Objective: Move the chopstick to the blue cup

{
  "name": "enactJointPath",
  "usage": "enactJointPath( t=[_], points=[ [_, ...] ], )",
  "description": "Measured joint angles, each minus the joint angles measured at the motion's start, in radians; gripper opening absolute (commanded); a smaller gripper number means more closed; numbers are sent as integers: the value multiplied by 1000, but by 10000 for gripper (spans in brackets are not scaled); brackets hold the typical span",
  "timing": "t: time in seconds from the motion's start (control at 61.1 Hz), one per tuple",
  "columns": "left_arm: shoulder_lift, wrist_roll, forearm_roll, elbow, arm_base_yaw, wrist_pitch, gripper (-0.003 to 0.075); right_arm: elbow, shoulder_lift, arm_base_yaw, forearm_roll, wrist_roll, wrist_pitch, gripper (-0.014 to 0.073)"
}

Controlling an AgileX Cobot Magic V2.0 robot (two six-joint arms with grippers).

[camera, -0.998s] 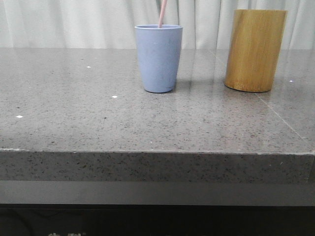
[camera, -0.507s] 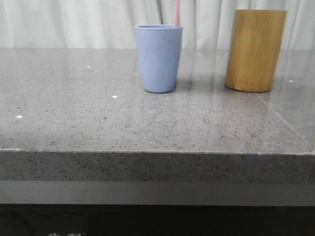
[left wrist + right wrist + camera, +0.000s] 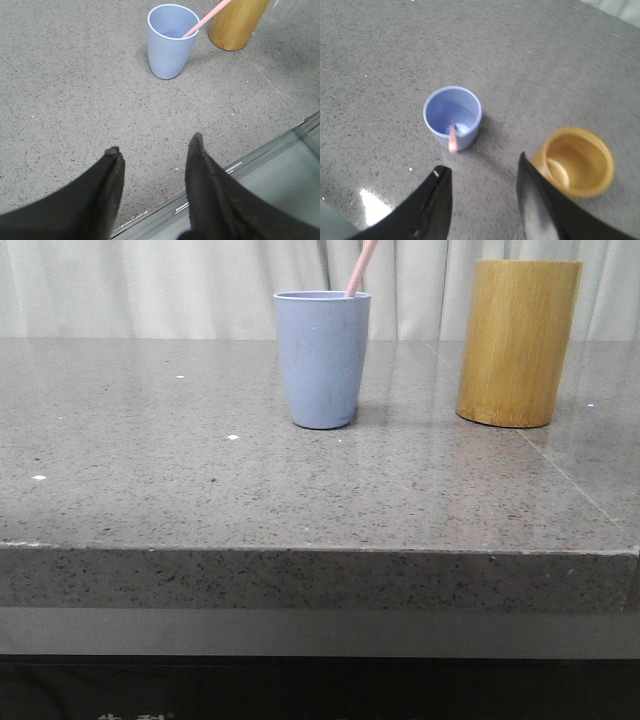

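The blue cup stands upright on the grey stone table. A pale pink chopstick stands in it, leaning right against the rim. It shows in the left wrist view as the chopstick in the cup, and from above in the right wrist view as the chopstick in the cup. My right gripper is open and empty, high above the table between cup and bamboo cylinder. My left gripper is open and empty over the table's near edge. Neither gripper shows in the front view.
A taller yellow-brown bamboo cylinder stands to the right of the cup; from above it looks empty. The table's front edge lies under my left gripper. White curtains hang behind the table.
The chopstick in the blue cup has tipped from leaning slightly right, through nearly upright, to leaning further right against the rim. Cup and cylinder have not moved.
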Motion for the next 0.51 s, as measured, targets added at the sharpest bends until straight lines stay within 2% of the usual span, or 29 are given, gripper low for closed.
enactJointPath(
  t=[0.213,0.507],
  points=[
    [0,0,0,0,0,0,303,339,-295,-33,-10,25,-101,342],
    [0,0,0,0,0,-1,303,699,-701,-38,-12,58,-116,342]
  ],
)
